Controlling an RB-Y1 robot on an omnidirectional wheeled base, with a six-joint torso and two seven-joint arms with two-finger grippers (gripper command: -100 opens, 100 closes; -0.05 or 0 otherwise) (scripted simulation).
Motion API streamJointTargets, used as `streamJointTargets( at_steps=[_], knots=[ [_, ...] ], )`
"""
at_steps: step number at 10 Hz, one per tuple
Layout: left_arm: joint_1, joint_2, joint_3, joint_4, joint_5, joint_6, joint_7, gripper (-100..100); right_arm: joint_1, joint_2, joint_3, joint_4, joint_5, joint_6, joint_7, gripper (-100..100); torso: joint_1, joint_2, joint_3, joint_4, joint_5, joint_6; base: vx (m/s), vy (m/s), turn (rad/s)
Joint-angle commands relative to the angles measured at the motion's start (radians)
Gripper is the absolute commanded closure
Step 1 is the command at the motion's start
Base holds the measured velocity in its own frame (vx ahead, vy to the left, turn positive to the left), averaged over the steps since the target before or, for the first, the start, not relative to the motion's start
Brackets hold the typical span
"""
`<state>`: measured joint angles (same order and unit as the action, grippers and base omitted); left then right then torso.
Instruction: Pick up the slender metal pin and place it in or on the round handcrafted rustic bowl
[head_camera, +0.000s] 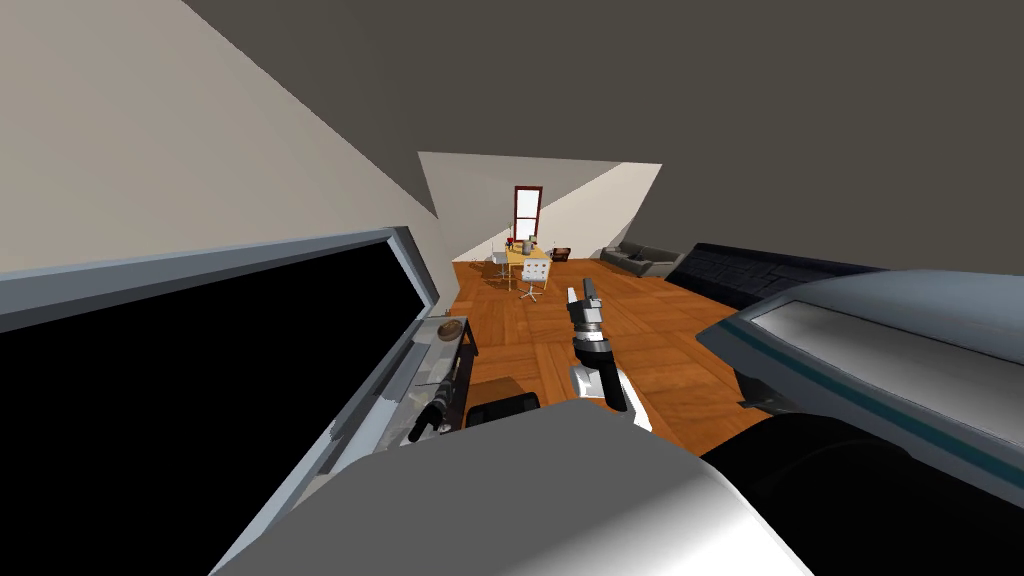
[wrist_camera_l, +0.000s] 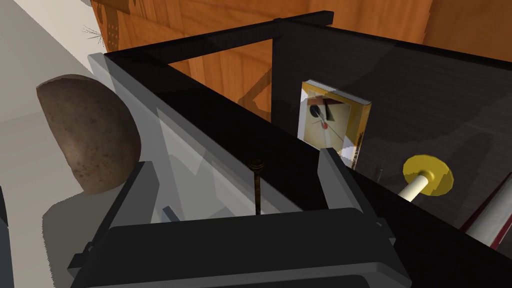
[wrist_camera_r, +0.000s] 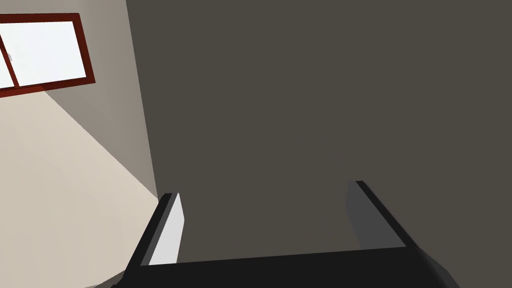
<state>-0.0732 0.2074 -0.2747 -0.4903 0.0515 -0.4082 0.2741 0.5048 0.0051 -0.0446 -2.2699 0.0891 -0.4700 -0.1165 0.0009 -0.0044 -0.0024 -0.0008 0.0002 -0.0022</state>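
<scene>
Left gripper (wrist_camera_l: 237, 159) is hovering close over the glass-topped black table (wrist_camera_l: 220, 112), its two light grey blade-like fingers (wrist_camera_l: 142, 192) standing spread wide and pinching nothing. On the table's glass top, the slender dark metal pin with a small ringed head (wrist_camera_l: 256, 185) is showing about midway between those fingers, touching neither, its shaft running back toward the gripper's dark body. Whether the pin is lying quite flat on the glass is hard to tell. Also on the table's top, apart from the pin and outside the gripper's span, the round brown speckled rustic bowl (wrist_camera_l: 87, 132) is sitting with its rounded outer wall facing the wrist camera. Below the glass, on the table's dark lower shelf, a yellow-edged square picture with black and red shapes (wrist_camera_l: 330, 120) is leaning, and near it a yellow disc on a white stem (wrist_camera_l: 429, 176) and a white cylinder with a red edge (wrist_camera_l: 492, 220) are lying. Beyond the table, orange-brown wooden floor (wrist_camera_l: 225, 65) is spreading out. Well away from the table, the right gripper (wrist_camera_r: 265, 189) is hanging raised over that floor, its fingers parted and empty.
</scene>
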Motion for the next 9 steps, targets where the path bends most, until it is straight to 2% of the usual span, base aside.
streamJointTargets(
  at_steps=[1, 2, 3, 7, 9],
  knots=[
    [0.001, -0.021, 0.026, 0.006, -0.029, -0.005, -0.011, -100, 0.000, 0.000, 0.000, 0.000, 0.000, 0.000, 0.000, 0, 0.000, 0.000, 0.000, 0.000, 0.000, 0.000, 0.023, 0.024, 0.052],
    [0.002, -0.041, 0.052, 0.012, -0.058, -0.010, -0.021, -100, 0.000, 0.000, 0.000, 0.000, 0.000, 0.000, 0.000, 0, 0.001, -0.001, 0.000, 0.000, 0.000, 0.000, 0.046, 0.055, 0.074],
    [0.002, -0.041, 0.052, 0.012, -0.058, -0.010, -0.021, -100, 0.000, 0.000, 0.000, 0.000, 0.000, 0.000, 0.000, 0, 0.002, -0.002, -0.001, 0.000, 0.000, 0.000, 0.013, 0.019, 0.003],
    [0.005, -0.124, 0.156, 0.037, -0.173, -0.029, -0.063, -100, 0.000, 0.000, 0.000, 0.000, 0.000, 0.000, 0.000, 0, -0.002, 0.000, 0.000, 0.000, 0.000, 0.000, 0.010, -0.010, 0.033],
    [0.005, -0.124, 0.156, 0.037, -0.173, -0.029, -0.063, -100, 0.000, 0.000, 0.000, 0.000, 0.000, 0.000, 0.000, 0, -0.002, 0.000, 0.000, 0.000, 0.000, 0.000, 0.006, -0.006, 0.020]
  ],
)
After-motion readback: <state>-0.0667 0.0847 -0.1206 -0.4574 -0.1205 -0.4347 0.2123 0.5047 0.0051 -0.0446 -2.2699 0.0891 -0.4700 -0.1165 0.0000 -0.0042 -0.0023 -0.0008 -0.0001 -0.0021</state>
